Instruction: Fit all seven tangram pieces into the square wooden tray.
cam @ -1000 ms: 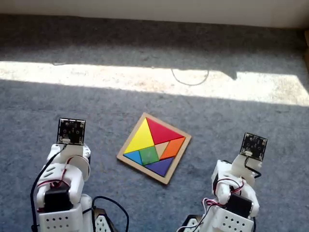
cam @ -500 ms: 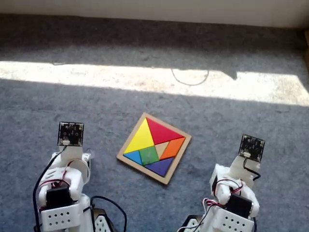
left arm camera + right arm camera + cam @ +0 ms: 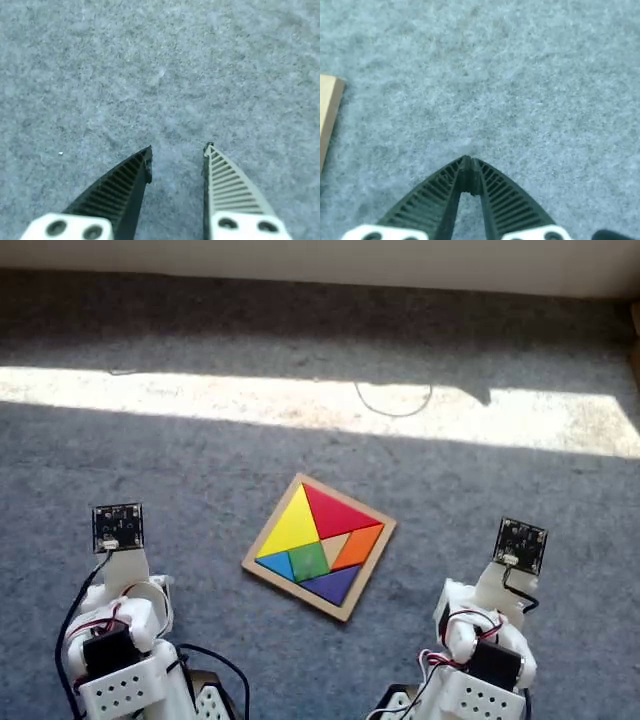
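The square wooden tray (image 3: 255,563) lies turned like a diamond on the grey carpet between the two arms. Inside it sit the yellow (image 3: 291,524), red (image 3: 337,511), orange (image 3: 356,546), green (image 3: 309,560), blue (image 3: 275,565), purple (image 3: 329,585) and tan (image 3: 334,543) pieces, filling the square. My left gripper (image 3: 177,151) hangs open over bare carpet, with the left arm (image 3: 118,530) well to the left of the tray. My right gripper (image 3: 468,161) is shut on nothing above carpet, and a corner of the tray (image 3: 327,112) shows at that view's edge. The right arm (image 3: 520,545) stands right of the tray.
A bright band of sunlight (image 3: 200,400) crosses the carpet behind the tray. A thin wire loop (image 3: 393,400) lies in it. A pale wall edge (image 3: 320,260) runs along the far side. Open carpet surrounds the tray on every side.
The left arm has drawn back and swung leftward, away from the tray. The right arm has barely shifted. The tray and its pieces have stayed put.
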Controlling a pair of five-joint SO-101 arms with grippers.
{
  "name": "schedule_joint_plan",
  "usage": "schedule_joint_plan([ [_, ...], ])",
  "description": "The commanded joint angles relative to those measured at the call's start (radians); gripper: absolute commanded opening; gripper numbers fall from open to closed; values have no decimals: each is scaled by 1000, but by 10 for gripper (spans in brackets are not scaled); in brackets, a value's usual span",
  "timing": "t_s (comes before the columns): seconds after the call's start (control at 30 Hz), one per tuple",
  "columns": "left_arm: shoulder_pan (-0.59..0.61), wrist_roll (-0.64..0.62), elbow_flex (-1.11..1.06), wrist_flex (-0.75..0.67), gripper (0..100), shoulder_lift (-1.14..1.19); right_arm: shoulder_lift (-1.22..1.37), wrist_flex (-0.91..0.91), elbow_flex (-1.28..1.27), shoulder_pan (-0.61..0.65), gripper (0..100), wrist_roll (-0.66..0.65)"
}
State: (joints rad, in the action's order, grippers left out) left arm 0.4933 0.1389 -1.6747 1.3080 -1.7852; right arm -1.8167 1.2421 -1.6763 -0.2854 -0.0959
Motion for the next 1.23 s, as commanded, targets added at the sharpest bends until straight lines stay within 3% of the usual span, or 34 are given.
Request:
schedule_joint_plan([
  [0.0, 38, 2, -22, 11, 56, -31, -13, 7, -125, 12, 5, -5],
  [0.07, 38, 2, -22, 11, 3, -30, -13, 7, -125, 12, 5, -5],
  [1.2, 41, 2, -22, 11, 7, -31, -13, 7, -125, 12, 5, -5],
])
